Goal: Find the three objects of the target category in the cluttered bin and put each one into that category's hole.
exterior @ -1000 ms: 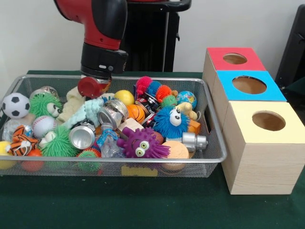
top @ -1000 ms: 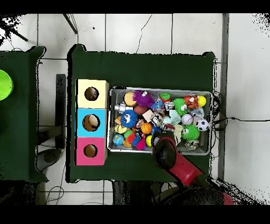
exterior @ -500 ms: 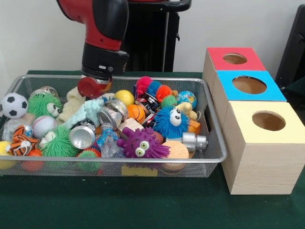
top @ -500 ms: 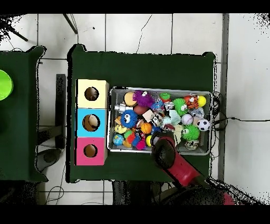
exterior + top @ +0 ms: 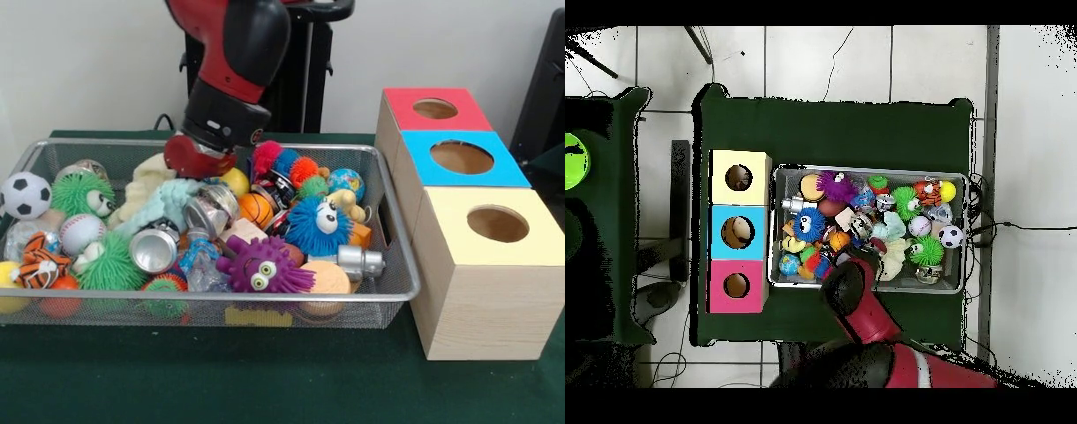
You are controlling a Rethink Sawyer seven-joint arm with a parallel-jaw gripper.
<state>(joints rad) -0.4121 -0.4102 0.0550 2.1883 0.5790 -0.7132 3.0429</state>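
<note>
Gripper (image 5: 199,157) low over bin (image 5: 393,265), can't tell if gripping. Risk: arm (image 5: 231,62) nudges yellow ball (image 5: 235,179), can (image 5: 208,210) into pile, burying targets.

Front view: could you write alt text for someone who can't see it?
A red and black robot arm reaches down into a wire mesh bin crammed with balls, fuzzy toys and metal cans. Beside the bin stand three wooden boxes, each with a round hole on top: red, blue, yellow.

arm (image 5: 231,53) over bin (image 5: 388,231) | pincer (image 5: 196,157) beside yellow ball (image 5: 232,181)
</note>
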